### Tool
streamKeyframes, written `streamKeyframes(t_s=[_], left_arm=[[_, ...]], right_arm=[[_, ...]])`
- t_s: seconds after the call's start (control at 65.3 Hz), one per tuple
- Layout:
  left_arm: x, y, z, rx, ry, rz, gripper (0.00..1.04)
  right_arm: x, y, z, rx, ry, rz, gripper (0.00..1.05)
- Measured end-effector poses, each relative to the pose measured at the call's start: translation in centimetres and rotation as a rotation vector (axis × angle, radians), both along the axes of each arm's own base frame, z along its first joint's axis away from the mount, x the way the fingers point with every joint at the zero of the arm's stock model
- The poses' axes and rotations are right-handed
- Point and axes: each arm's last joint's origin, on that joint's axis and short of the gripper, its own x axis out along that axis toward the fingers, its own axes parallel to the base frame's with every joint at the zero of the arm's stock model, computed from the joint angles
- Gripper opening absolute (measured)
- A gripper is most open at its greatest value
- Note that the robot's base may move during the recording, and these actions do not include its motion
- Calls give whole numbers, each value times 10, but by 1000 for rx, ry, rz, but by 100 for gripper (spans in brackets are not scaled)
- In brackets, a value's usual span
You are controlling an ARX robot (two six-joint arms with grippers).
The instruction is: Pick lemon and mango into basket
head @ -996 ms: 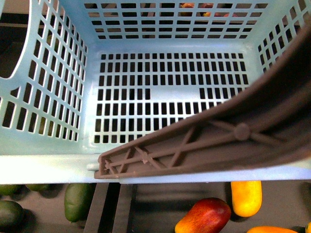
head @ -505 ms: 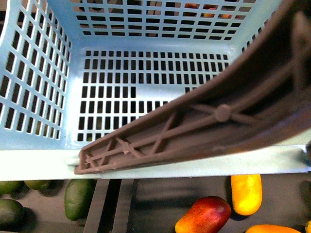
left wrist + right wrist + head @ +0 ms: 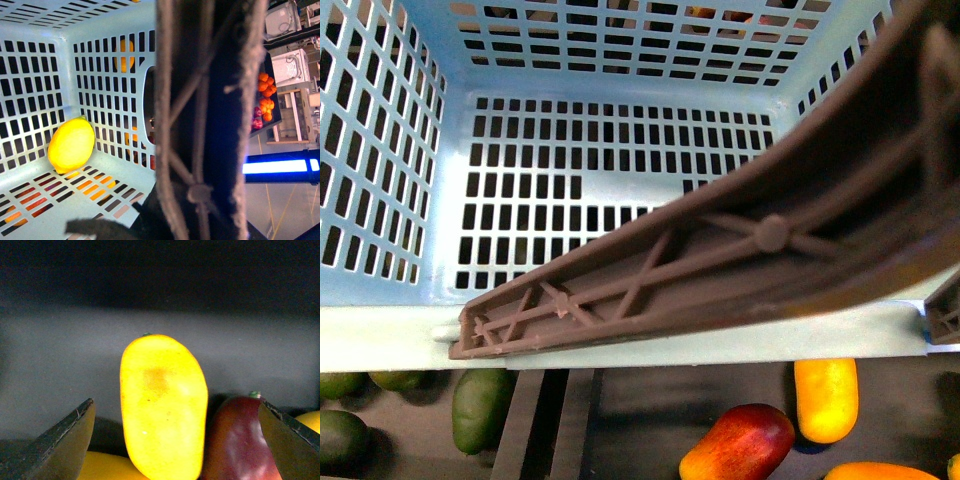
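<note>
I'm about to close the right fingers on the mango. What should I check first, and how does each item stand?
1. Lemon in the basket: ok, on its floor by a wall.
2. Right gripper open: ok.
3. Mango between the fingers: ok, centred, untouched.
4. Red-and-yellow mango clear of the grasp: not ok, close beside the mango, in one finger's path.
5. Handle clear of the basket opening: not ok, it arches across it.

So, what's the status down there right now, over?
Right gripper open, aimed at the mango. Lemon already in the basket. Left gripper unreadable behind the basket handle. Red mango close beside the target.
</note>
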Motion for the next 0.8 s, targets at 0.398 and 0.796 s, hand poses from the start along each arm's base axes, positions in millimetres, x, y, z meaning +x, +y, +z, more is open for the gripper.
streamKeyframes(t_s=[0.398, 0.796], left_arm=[[0, 0, 0, 0, 0, -1, 5], [0, 0, 0, 0, 0, -1, 5]], right_arm=[[18, -2, -29, -5, 63, 0, 96], [18, -4, -46, 9, 137, -13, 79]])
